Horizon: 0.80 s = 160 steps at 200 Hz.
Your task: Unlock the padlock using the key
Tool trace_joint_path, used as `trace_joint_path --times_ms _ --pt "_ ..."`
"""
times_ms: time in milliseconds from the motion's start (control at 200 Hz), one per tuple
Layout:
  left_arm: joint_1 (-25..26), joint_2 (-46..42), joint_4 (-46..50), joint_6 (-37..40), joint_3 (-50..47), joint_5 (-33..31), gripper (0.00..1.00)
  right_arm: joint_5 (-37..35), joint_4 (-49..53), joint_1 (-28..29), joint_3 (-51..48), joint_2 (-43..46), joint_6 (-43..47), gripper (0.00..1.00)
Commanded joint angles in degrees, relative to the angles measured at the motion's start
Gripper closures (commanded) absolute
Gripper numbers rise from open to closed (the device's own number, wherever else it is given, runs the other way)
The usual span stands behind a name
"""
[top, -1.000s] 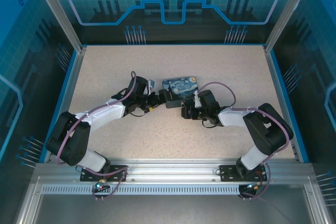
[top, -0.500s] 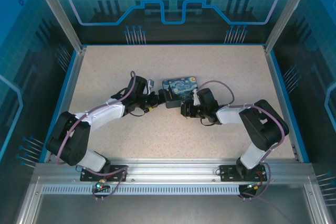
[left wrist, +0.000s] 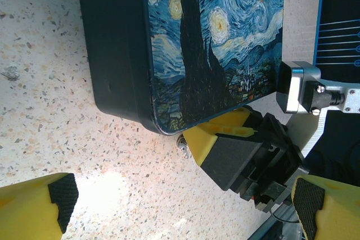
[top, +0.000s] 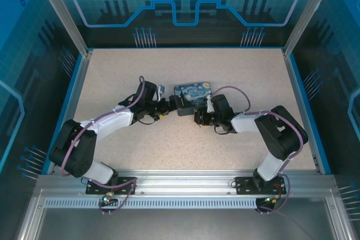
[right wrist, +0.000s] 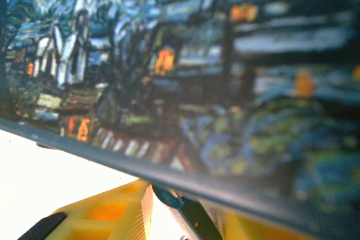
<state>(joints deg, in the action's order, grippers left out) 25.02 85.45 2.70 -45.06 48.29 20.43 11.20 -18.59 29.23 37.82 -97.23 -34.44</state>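
Bench is a speckled beige slab, kinda terrazzo-looking, with blue trim down the left and right edges and a metal rail along the near side. Sitting flat on it around the middle is one rectangular box with black sides and a blue-and-yellow swirly painted lid, facing up.

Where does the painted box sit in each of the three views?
Top external: box mid-frame, slightly above centre.
Left wrist: upper middle, painted lid to the right, dark side wall to the left.
Right wrist: blurred, across the upper frame, rim slanting down to the right.
Shared landmark: the right arm's yellow finger at the box's rim, seen in both wrist views.
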Motion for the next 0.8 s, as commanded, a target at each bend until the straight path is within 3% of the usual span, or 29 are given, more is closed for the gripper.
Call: trace_joint_path --times_ms 0,360,795 --pt "-0.6 0.5 0.3 0.1 1.0 1.4 0.01 0.7 0.5 0.3 0.2 -1.4 0.0 0.65" --pt "-0.8 0.4 0.5 0.2 1.4 1.5 0.01 0.5 0.1 0.3 -2.3 -0.2 0.2 0.65" --pt "-0.8 0.2 0.9 0.1 1.6 1.7 0.01 0.8 0.8 0.1 -3.1 0.8 0.8 0.72"
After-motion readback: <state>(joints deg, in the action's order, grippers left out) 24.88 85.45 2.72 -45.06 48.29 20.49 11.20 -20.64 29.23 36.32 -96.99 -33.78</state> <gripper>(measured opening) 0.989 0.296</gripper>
